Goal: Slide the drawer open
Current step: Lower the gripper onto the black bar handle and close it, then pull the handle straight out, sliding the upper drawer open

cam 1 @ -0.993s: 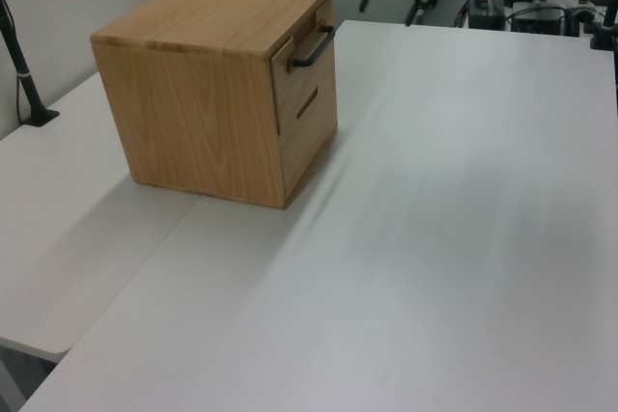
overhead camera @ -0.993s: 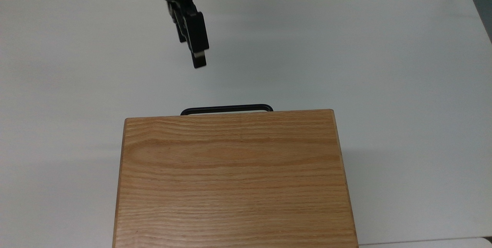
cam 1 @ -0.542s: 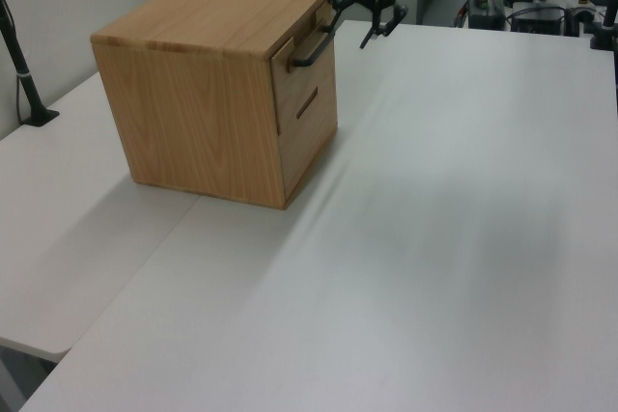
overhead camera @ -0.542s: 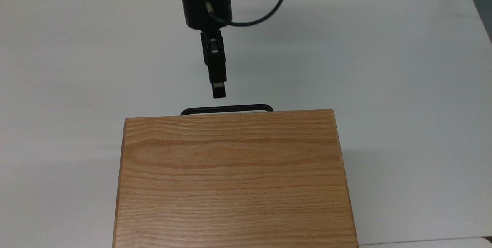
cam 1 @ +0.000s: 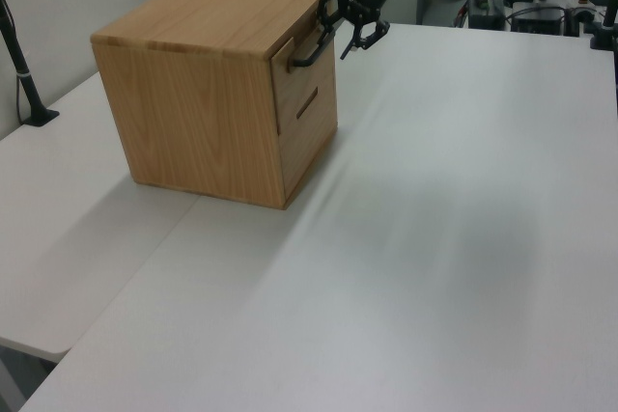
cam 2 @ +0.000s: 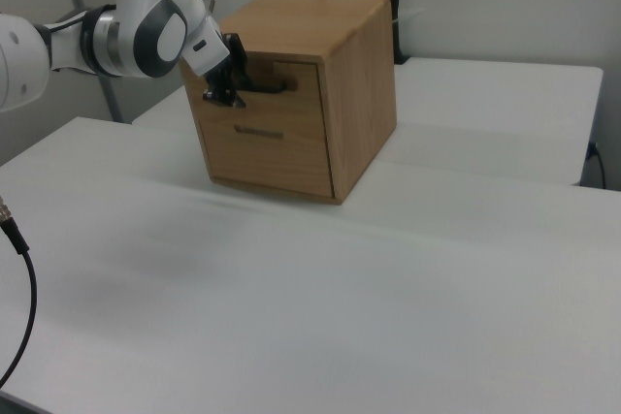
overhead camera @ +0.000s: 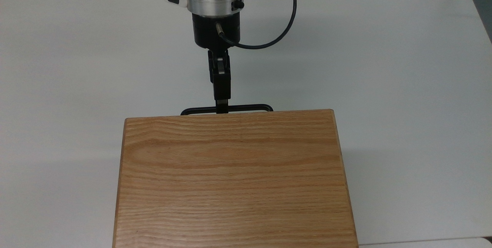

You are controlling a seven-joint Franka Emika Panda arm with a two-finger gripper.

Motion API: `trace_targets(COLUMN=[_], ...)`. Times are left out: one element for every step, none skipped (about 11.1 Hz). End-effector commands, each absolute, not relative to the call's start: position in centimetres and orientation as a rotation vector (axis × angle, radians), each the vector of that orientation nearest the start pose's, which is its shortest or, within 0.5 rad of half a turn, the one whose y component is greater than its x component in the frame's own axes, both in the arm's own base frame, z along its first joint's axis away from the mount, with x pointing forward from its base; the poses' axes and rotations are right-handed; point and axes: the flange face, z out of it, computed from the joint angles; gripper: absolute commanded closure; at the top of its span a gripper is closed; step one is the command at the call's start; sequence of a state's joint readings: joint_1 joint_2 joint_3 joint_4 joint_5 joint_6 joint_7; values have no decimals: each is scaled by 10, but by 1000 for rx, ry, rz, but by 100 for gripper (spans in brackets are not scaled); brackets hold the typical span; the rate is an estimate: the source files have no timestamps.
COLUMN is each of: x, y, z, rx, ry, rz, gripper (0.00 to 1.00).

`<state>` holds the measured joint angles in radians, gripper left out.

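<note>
The end effector (cam 1: 337,32) straddles the black handle (overhead camera: 246,108), fingers spread, not yet grasping. It should clench squarely, then draw the drawer (cam 2: 277,104) straight back.

Light oak drawer (cam 2: 277,89), black handle (overhead camera: 246,107)

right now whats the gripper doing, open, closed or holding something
Gripper: open, fingers spread at the drawer's black handle, one above and one below the bar, not clamped on it yet.
</note>
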<state>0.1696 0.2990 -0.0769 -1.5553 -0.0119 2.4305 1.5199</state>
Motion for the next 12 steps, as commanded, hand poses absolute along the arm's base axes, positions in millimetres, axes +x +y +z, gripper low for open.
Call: trace_targets(x=[696,696,695,693,692,690,686,682,671,660,647,631], y=[80,81,79,77,73,72,70,70,66,65,63,57], z=[537,538,541,546,548,549,547,547,546,550,552,558], rx=[-2040,-2044,-2048,-2046,-2044,-2062,-2090,-2112,-2141,-2161,-2172,-2183], ry=[1738,1733,1724,1720,1723,1708,1692,1676,1659,1638,1616,1578], rz=[-617,-621,-627,-634,-635,-638,-632,-625,-618,-611,-586,-557], gripper=[63,76,91,100,100,100,100,100,100,100,100,100])
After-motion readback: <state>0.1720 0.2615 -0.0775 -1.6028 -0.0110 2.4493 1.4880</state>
